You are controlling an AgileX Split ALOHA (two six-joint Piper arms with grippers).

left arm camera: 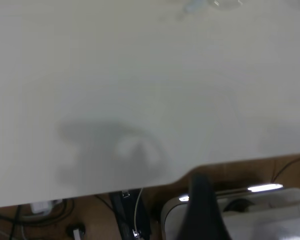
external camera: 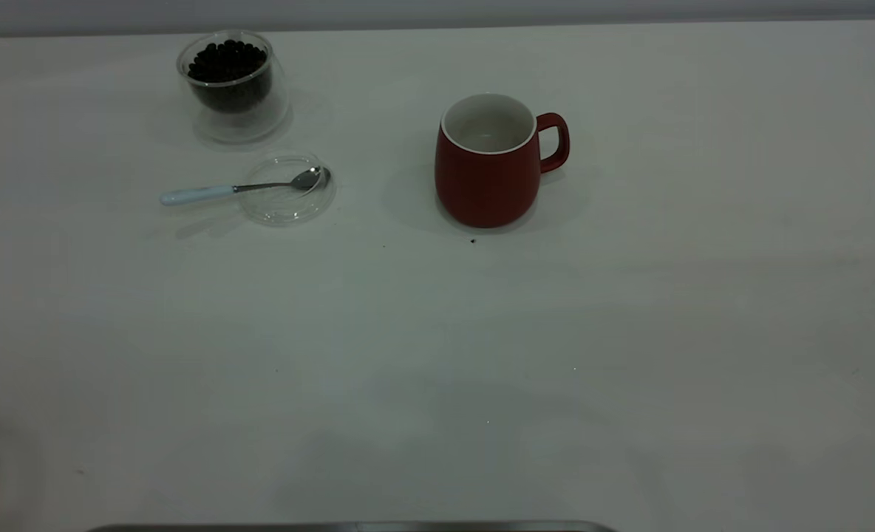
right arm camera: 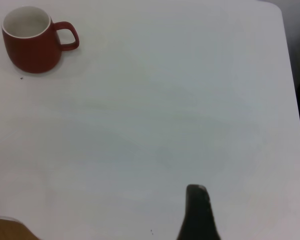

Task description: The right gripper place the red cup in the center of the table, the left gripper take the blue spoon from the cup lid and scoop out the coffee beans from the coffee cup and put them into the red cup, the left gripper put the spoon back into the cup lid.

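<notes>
While both tools sit apart, blue spoon (external camera: 242, 188) rests on cup lid (external camera: 287, 191).

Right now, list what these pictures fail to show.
- Left pincer: only one dark finger shows in the left wrist view, cut by the edge; open or shut unclear.
- Right pincer: likewise in the right wrist view.
- Both arms: outside the exterior view.
- Spoon: blurred, cut off in the left wrist view.

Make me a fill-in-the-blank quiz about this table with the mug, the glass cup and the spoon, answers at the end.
1. The red cup stands upright and its inside is ____.
2. The blue spoon rests its bowl in the ____.
3. The coffee beans fill the clear ____ cup.
4. The red cup's handle points away from the ____.

Missing words: empty; cup lid; glass; spoon
</notes>
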